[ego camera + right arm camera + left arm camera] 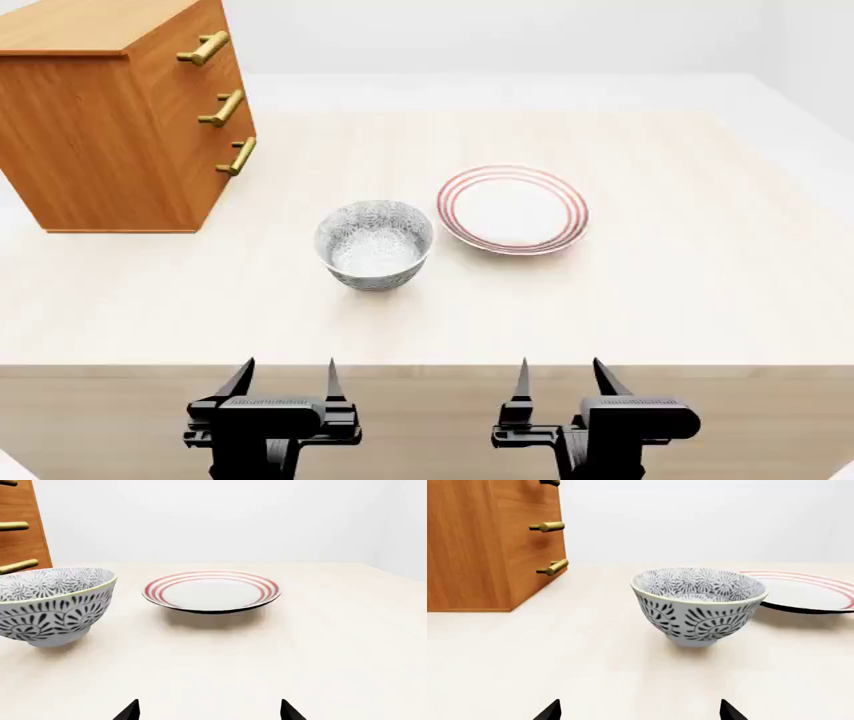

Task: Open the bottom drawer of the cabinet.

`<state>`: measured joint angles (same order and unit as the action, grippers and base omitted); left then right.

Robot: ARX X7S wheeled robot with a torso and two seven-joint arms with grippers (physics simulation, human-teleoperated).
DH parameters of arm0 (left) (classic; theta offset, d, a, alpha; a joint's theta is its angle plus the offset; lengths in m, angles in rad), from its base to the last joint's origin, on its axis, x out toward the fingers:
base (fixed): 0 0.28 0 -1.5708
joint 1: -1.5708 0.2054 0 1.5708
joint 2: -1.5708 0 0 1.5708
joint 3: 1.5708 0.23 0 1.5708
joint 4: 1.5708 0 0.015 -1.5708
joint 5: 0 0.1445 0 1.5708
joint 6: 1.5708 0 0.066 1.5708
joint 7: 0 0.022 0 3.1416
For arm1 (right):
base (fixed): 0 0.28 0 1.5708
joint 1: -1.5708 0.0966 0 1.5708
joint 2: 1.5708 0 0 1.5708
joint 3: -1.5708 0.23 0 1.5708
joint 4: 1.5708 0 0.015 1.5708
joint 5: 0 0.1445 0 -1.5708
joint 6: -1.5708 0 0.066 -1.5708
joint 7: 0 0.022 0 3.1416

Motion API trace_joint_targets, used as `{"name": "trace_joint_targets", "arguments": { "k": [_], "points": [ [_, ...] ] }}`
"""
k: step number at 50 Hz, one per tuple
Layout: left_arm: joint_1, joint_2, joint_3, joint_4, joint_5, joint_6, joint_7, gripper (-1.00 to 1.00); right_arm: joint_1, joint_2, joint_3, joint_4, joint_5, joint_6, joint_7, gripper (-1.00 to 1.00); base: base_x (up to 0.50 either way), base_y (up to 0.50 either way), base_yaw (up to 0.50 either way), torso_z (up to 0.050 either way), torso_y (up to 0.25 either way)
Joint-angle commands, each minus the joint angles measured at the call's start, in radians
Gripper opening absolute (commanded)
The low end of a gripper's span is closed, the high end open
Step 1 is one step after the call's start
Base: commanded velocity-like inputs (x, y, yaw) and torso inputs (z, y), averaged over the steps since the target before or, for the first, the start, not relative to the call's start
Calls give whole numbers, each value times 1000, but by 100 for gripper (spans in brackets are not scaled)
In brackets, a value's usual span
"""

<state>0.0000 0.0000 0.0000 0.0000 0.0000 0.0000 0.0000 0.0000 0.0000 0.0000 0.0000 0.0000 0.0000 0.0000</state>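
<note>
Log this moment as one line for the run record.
step: not started | bottom drawer: shut | left tool: open, empty, at table edge | right tool: open, empty | bowl between cabinet and plate

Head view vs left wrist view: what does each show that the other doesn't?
Only the head view shows the cabinet's top, all three drawer handles in full, the whole red-ringed plate, the table's front edge, and both pincers, left pincer and right pincer, open and short of the table.

Only the left wrist view shows the bowl's outer spiral pattern side-on; its top handle and plate are cropped, and only two dark fingertips show.

Both show the cabinet, the bottom drawer's brass handle, shut, bowl and plate.
</note>
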Motion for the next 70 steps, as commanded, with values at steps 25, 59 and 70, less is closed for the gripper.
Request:
{"name": "trace_joint_targets", "arguments": {
  "k": [25,59,70],
  "points": [
    [-16,-74,75,-11,-41,-3,-77,100,22,61,-85,-30,33,72,106,100,0,267,0,0,0],
    [-256,-149,81,355,-136,-525,-97,100,277,144,-75,-471,115,665,111,100,200,-36,0,0,0],
    [-259,-156,87,348,-142,-518,-104,100,280,151,-79,-470,125,661,116,100,500,0,0,0,0]
  ]
}}
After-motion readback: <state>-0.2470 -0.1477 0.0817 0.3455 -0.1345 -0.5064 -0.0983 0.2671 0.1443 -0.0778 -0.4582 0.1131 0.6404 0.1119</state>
